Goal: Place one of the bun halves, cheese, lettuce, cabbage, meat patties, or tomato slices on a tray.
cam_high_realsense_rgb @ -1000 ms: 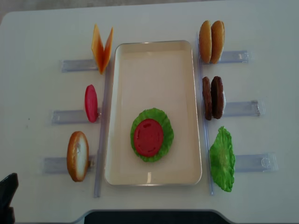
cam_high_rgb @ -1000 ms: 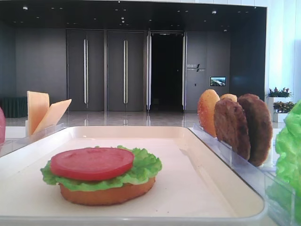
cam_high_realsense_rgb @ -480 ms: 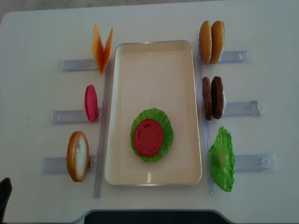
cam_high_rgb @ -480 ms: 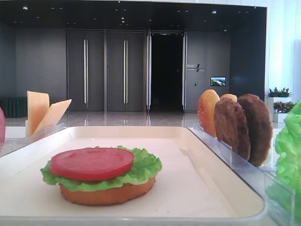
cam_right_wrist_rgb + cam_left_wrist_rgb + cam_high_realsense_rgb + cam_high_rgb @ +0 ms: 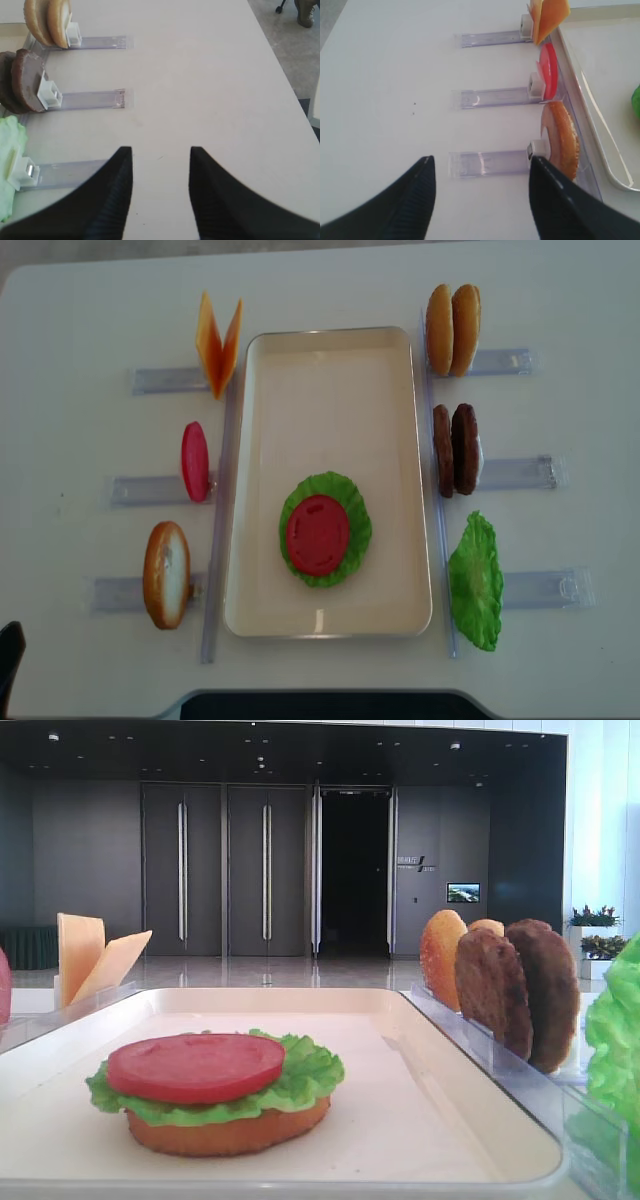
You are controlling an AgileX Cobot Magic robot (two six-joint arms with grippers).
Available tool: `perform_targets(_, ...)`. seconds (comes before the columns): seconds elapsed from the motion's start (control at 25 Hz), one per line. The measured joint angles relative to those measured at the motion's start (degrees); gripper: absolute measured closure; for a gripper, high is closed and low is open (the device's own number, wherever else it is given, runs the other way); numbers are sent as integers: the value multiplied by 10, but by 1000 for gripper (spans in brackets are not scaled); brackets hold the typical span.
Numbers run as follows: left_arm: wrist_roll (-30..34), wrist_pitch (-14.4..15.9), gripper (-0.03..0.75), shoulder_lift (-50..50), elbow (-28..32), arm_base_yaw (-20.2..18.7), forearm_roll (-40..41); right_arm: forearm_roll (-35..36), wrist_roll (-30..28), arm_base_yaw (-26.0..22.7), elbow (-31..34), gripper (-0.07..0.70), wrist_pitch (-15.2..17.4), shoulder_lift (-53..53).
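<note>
On the cream tray lies a stack: a tomato slice on lettuce on a bun half. Left of the tray, cheese, a tomato slice and a bun half stand in holders. On the right stand two bun halves, two meat patties and lettuce. No cabbage is in view. My left gripper is open and empty, well above the table's front left, short of the bun half. My right gripper is open over bare table, right of the lettuce.
Clear plastic holders stick out sideways from both long sides of the tray. The white table's right edge runs close beside my right gripper. Bare table lies between each gripper and its holders.
My left gripper has drawn back toward the front left corner of the overhead view, leaving only a sliver showing. Nothing on the table has moved.
</note>
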Motion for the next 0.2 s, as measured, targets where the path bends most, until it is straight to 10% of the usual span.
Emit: perform_targets(0.2, 0, 0, 263, 0, 0, 0, 0, 0, 0, 0, 0, 338, 0, 0)
